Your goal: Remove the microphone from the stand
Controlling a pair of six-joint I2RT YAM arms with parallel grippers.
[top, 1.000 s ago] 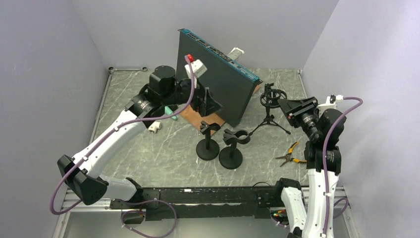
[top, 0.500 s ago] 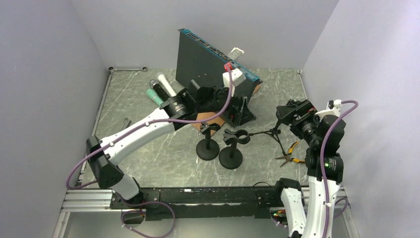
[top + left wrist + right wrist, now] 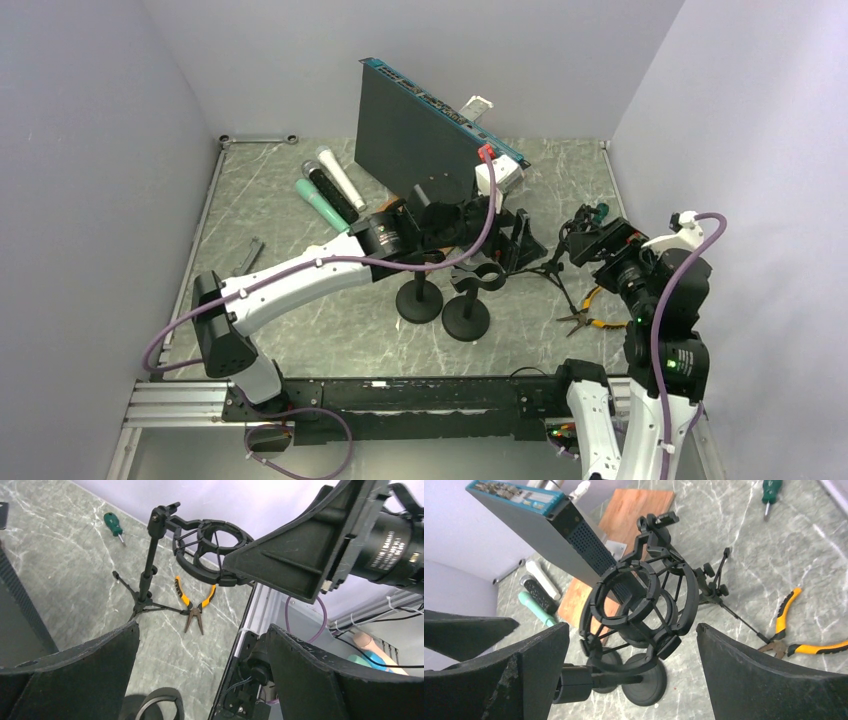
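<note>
Stand [image 3: 146,572] leans rightward, its ring [image 3: 687,597] inside the wide-open right tool [image 3: 631,628]; left tool [image 3: 202,627] open, empty.

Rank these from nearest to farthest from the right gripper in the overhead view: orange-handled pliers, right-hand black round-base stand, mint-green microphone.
1. Orange-handled pliers, on the table just nearside of the right gripper.
2. Right-hand black round-base stand, mid-table to its left.
3. Mint-green microphone, far rear left.
</note>
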